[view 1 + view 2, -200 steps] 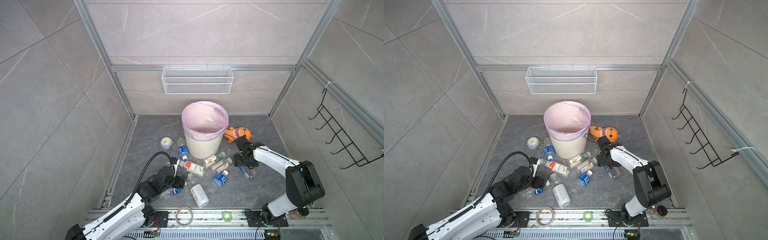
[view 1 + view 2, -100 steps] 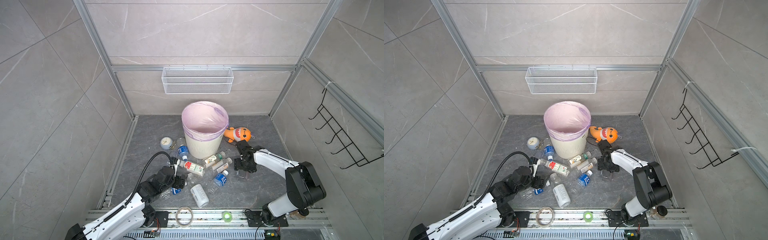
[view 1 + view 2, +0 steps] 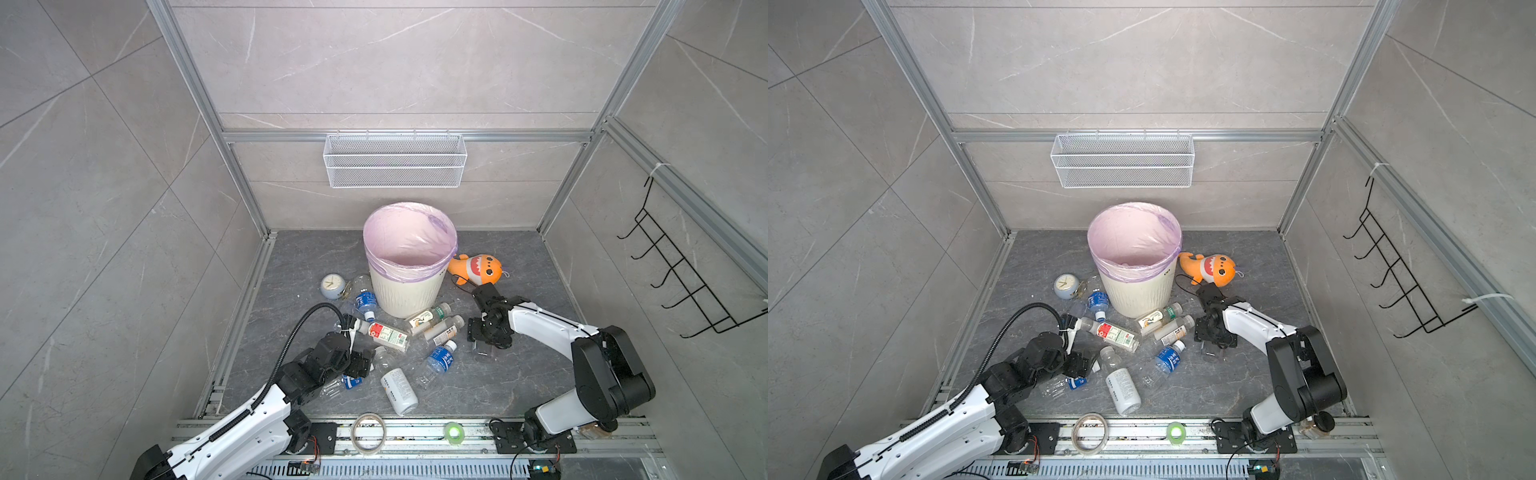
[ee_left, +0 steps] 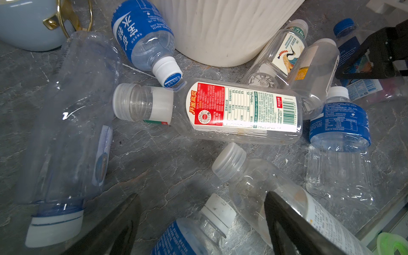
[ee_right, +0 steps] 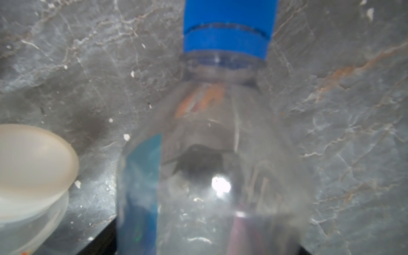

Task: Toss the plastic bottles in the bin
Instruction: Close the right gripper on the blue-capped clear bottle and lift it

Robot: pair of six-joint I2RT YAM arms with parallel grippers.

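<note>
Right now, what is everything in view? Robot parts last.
Ribbed plastic waste bin: one, cream-white with pink liner, upright mid-floor.
Small plastic drink bottles: about ten, clear, blue, red-and-white or beige labels, lying by bin.
Round clock: one, pale blue, left of bin.
Plush shark: one, orange, right of bin.
Wire mesh basket: one, white, back wall.
Wire hook rack: one, black, right wall.
Tape rolls: two, clear and green, front rail.
Left claw: one, black, open above bottles.
Right claw: one, black, over blue-capped bottle, grip unclear.
</note>
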